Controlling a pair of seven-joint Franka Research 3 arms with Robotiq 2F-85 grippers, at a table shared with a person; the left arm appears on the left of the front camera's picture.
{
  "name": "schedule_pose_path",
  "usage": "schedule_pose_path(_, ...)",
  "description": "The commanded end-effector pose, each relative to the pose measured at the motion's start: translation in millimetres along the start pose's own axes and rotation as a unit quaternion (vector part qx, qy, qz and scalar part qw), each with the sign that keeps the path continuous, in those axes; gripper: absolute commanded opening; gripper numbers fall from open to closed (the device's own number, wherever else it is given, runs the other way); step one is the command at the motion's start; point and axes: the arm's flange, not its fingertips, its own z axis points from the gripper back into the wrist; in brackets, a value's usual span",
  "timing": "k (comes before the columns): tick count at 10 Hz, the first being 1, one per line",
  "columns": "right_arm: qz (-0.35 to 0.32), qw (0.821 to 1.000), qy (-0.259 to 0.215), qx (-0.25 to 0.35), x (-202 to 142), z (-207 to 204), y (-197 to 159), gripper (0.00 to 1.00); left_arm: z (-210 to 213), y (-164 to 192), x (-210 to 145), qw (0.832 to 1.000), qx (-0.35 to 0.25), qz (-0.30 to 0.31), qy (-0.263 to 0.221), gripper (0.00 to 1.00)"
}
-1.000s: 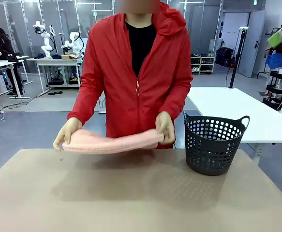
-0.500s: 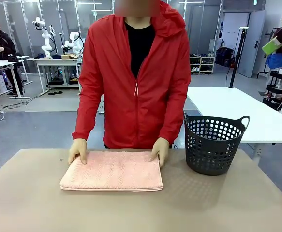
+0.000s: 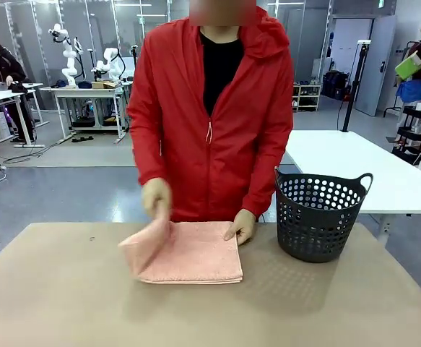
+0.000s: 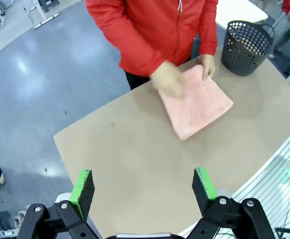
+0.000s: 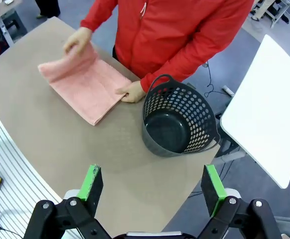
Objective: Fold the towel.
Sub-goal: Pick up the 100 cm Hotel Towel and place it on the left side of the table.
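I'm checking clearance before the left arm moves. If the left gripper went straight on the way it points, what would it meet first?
The left gripper, jaws open, would probably meet bare table first, short of the towel the person's hand is folding; depth is hard to judge.

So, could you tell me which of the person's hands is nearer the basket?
Their left hand: it rests on a corner of the towel, just beside the basket. Their right hand lifts the towel's opposite side, farther from it.
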Motion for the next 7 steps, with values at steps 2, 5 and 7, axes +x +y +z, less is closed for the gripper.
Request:
schedule_pose_path(2, -0.008, 1.0, -0.001, -0.004, 0.4, 0.4, 0.1, 1.0, 3.3, -0.1, 1.8, 1.0, -0.001, 0.0, 0.005, 1.0)
schedule_pose_path(5, -0.008, 1.0, -0.001, -0.004, 0.4, 0.4, 0.1, 1.0, 3.3, -0.1, 1.8, 1.0, -0.001, 0.0, 0.005, 1.0)
schedule_pose_path(7, -0.008, 1.0, -0.001, -0.004, 0.4, 0.4, 0.1, 1.0, 3.3, -0.1, 1.8, 1.0, -0.001, 0.0, 0.005, 1.0)
